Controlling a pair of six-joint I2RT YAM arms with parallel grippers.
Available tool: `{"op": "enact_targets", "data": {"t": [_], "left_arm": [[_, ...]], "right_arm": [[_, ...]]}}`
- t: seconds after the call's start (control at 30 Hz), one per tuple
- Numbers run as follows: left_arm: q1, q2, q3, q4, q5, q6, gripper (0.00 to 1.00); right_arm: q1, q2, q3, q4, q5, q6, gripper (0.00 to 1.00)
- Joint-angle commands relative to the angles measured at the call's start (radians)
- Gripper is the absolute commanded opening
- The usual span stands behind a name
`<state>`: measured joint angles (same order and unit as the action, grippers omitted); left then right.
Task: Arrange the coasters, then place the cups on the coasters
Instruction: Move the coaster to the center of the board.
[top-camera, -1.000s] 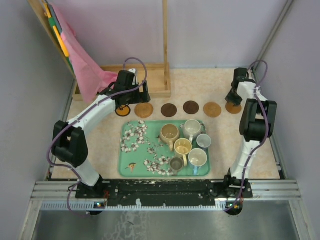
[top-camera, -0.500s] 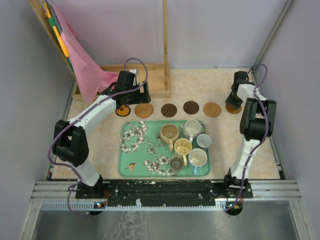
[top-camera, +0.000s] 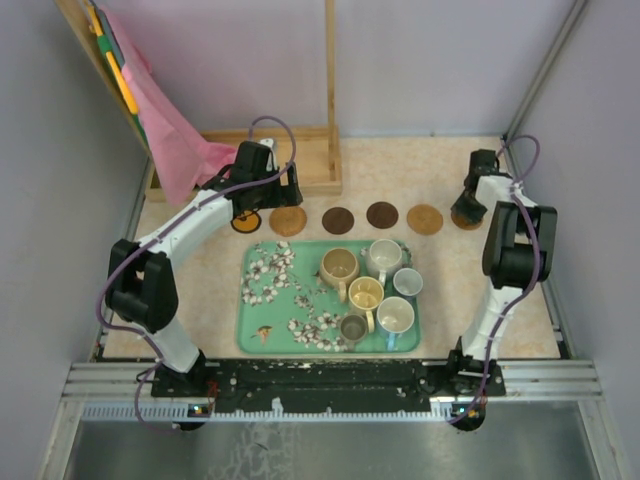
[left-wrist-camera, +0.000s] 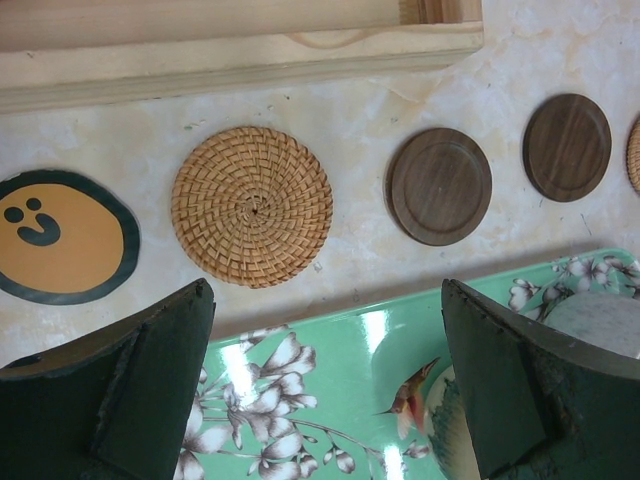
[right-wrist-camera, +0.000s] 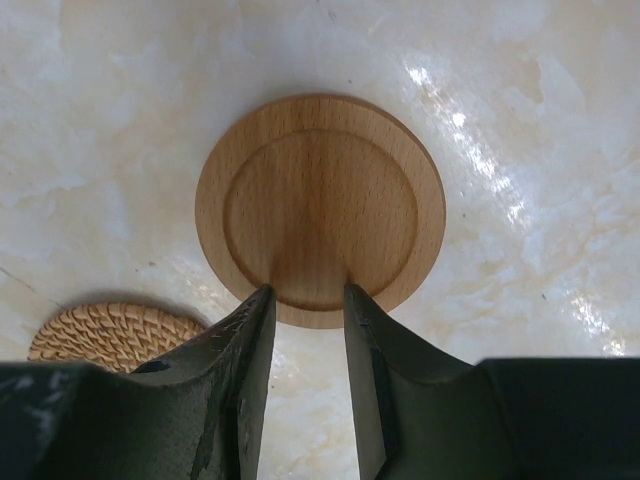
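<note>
We see the left gripper (left-wrist-camera: 325, 300) spread wide and holding nothing, hovering over the far edge of the green floral tray (top-camera: 272, 315), near a round woven rattan coaster (left-wrist-camera: 252, 205). The right gripper (right-wrist-camera: 308, 290) has its fingers a narrow gap apart with nothing clamped between them. Their tips sit over the near rim of a pale round beech-wood coaster (right-wrist-camera: 320, 200), which lies flat on the cream marbled table (top-camera: 390, 170); whether they touch it we cannot tell. That coaster ends a row of six behind the tray, with an orange smiley-face disc (left-wrist-camera: 60, 235) at the other end and two dark brown wooden coasters (left-wrist-camera: 440, 186) between. The tray's right half holds six cups: a tan mug (top-camera: 339, 267), a grey mug (top-camera: 384, 256), a small pale blue cup (top-camera: 407, 282), a yellow mug (top-camera: 365, 294), a white mug (top-camera: 395, 316) and a small dark cup (top-camera: 352, 327).
</note>
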<state>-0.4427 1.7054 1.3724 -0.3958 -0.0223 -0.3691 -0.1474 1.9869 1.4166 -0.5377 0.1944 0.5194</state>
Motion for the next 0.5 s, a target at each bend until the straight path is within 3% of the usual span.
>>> {"op": "enact_targets", "data": {"t": [0.0,0.47], "left_arm": [[-0.004,-0.007,0.004,0.023,0.017,-0.001,1.0],[-0.005,-0.015,-0.004,0.026,0.024,-0.007,1.0]], "right_arm": [[-0.012,-0.067,-0.059,-0.011,0.008,0.022,0.35],[-0.013,-0.085,-0.063,-0.005,0.029,0.017,0.35]]}}
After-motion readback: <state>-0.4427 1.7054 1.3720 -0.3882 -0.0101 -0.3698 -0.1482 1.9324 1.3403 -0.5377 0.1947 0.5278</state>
